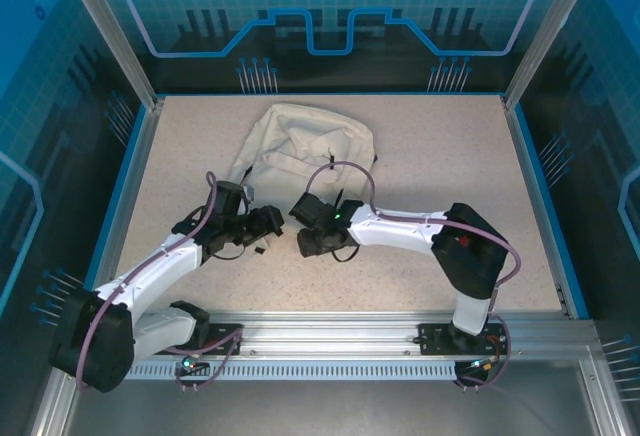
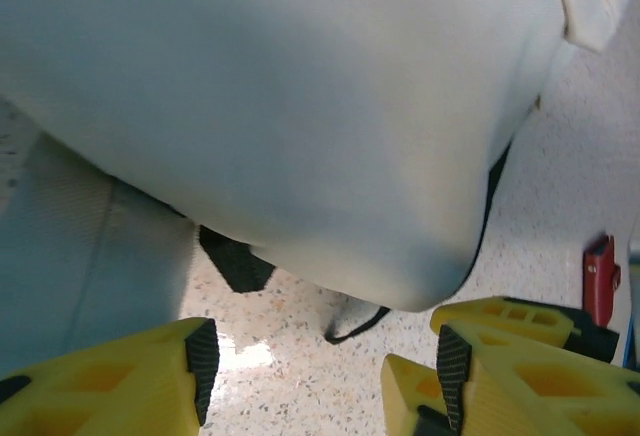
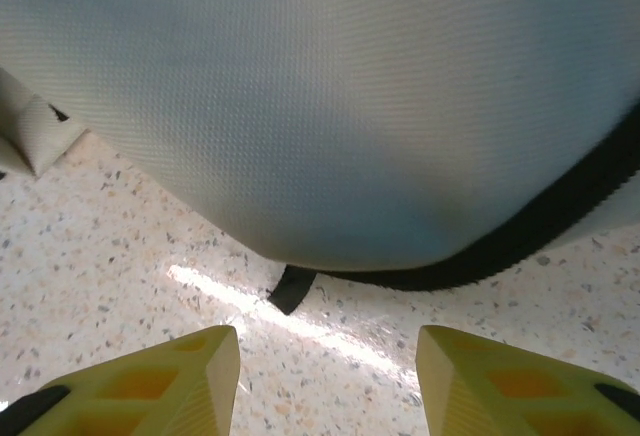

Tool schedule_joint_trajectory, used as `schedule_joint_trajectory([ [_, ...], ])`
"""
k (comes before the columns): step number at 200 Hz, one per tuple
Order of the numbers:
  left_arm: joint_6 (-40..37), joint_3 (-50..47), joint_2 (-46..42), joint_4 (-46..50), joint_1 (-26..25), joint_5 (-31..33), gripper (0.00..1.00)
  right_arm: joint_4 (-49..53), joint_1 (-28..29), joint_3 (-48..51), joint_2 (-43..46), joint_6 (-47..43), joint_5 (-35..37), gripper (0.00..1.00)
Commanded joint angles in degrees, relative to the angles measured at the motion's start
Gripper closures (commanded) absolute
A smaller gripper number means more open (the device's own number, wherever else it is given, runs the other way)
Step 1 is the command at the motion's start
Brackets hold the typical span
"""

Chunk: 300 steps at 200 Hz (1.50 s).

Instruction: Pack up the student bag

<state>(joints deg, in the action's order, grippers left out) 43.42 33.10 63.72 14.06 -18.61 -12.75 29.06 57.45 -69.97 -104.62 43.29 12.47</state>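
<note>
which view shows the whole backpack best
Top external: the cream backpack lies on the table with nearly its whole outline visible. The wrist views sit too close: each catches its near fabric edge and a dark strap.

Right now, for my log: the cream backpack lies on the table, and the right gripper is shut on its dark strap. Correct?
No: the right gripper is open, bare table between its fingers, the dark strap ahead of it untouched; the right wrist view shows this. The cream backpack does lie on the table.
</note>
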Motion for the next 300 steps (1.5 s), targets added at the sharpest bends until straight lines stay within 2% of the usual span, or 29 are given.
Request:
schedule_joint_trajectory([
  [1, 3.86, 1.06, -0.63, 2.4, 1.1, 2.93, 0.37, 1.67, 0.86, -1.99, -2.79, 4.01, 5.08, 0.49],
  [24, 4.9, 1.43, -0.1, 2.28, 1.36, 2.66, 0.36, 0.01, 0.99, -2.79, -4.98, 5.53, 4.38, 0.49],
  [66, 9.18, 0.78, -0.47, 1.79, 1.33, 2.96, 0.35, -1.94, 1.26, -5.32, -8.47, 4.35, 2.5, 0.59],
  [101, 12.27, 0.23, -0.05, 0.09, 1.3, 1.9, 0.35, -2.78, 1.7, -5.38, -9.18, 3.56, 3.38, 0.6],
  [127, 13.42, 0.5, 0.99, -0.27, 1.3, 1.12, 0.36, -1.51, 1.78, -5.11, -8.58, 3.6, 5.5, 0.81],
  [163, 16.57, -0.65, 2.66, -3.5, 1.22, -1.01, 0.37, -0.81, 1.87, -3.7, -4.7, 1.97, 5.59, 1.0],
  [217, 21.78, -2.05, 8.65, -11.02, -0.26, -2.02, 0.39, 1.05, 1.1, -4.6, -0.38, -3.24, -4.31, 1.0],
  [235, 23.0, -2.2, 10.68, -13.01, -0.37, -1.33, 0.43, 3.46, 0.91, -6.16, -0.43, -3.52, -5.98, 1.0],
  [277, 24.43, -2.03, 13.68, -14.85, -0.4, 1.45, 0.65, 5.87, 0.16, -7.61, 0.51, -3.39, -7.08, 1.0],
  [285, 24.48, -2.0, 14.01, -14.92, -0.38, 2.02, 0.72, 6.75, 0.07, -8.03, 0.47, -3.17, -6.54, 1.0],
  [300, 24.43, -1.9, 14.54, -14.46, -0.46, 3.26, 0.92, 10.05, 0.05, -9.48, 0.08, -2.58, -4.86, 1.0],
])
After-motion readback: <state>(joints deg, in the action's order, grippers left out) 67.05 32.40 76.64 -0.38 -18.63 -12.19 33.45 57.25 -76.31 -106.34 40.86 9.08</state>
